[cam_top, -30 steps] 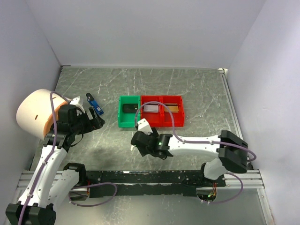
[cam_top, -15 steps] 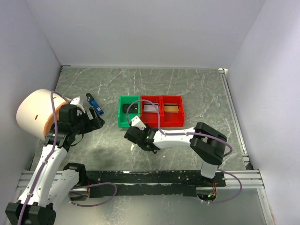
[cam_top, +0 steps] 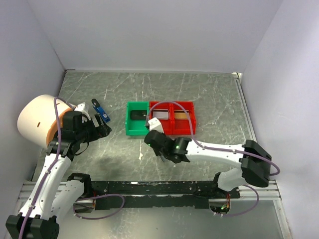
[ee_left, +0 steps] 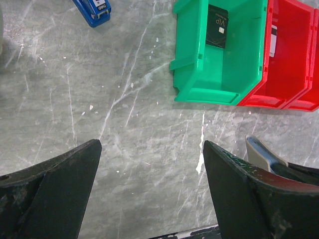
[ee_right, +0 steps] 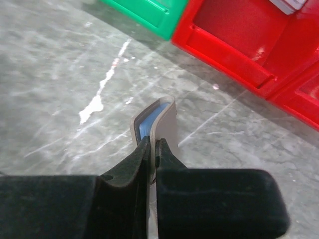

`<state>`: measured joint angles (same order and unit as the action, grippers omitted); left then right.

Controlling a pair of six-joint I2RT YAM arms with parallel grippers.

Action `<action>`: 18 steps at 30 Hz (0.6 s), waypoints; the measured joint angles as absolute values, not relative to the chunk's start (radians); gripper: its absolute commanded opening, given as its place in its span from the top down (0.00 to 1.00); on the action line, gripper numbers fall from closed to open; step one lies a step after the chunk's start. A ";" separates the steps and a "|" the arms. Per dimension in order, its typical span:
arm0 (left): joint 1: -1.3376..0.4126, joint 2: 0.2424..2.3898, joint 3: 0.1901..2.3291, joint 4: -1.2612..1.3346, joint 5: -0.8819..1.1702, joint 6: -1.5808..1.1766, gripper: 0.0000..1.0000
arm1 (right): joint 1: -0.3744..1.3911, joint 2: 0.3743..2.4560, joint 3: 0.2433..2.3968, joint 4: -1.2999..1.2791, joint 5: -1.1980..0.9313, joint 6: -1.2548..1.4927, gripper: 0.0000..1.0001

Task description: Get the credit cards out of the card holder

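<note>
Tabletop (cam_top: pixel 209 94), one green tray (ee_left: pixel 222 79), two red trays (ee_left: pixel 286 64), right hand (ee_right: pixel 152 144) pinching card holder (ee_right: pixel 168 119), left hand (ee_left: pixel 152 144) spread

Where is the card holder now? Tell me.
In the right wrist view, the card holder is pinched, folded, between the right gripper's fingers, on the near side of the red tray and the green tray.

Grey marbled table (cam_top: pixel 214 99), white veins. Grey card holder (ee_right: pixel 164 122), blue inside. One green tray (cam_top: pixel 135 130); red trays (cam_top: pixel 182 130) at its 3 o'clock.
</note>
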<state>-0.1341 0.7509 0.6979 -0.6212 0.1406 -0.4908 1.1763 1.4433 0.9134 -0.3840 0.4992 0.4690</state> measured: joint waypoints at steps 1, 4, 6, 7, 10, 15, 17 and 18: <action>-0.134 0.751 0.698 -0.621 0.141 -0.491 0.05 | 1.176 1.417 0.907 -0.376 0.477 0.478 1.00; -0.134 0.751 0.698 -0.622 0.141 -0.491 0.05 | 1.170 1.360 0.894 -0.347 0.405 0.499 1.00; -0.134 0.751 0.698 -0.622 0.141 -0.491 0.05 | 1.153 1.335 0.883 -0.321 0.346 0.518 1.00; -0.134 0.751 0.698 -0.622 0.141 -0.491 0.05 | 1.137 1.324 0.870 -0.297 0.311 0.529 1.00; -0.134 0.751 0.698 -0.622 0.140 -0.491 0.05 | 1.052 1.297 0.787 -0.202 0.181 0.571 1.00; -0.134 0.751 0.698 -0.621 0.141 -0.491 0.05 | 0.856 1.316 0.623 -0.028 -0.041 0.685 0.97; -0.134 0.751 0.698 -0.621 0.141 -0.490 0.05 | 0.819 1.333 0.579 0.041 -0.107 0.732 0.94; -0.134 0.752 0.698 -0.621 0.141 -0.490 0.05 | 0.810 1.339 0.563 0.066 -0.128 0.750 0.91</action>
<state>-0.1341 0.7521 0.6979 -0.6212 0.1410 -0.4904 0.8101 1.3388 0.5632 0.0662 -0.1276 0.7498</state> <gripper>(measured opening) 0.953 0.038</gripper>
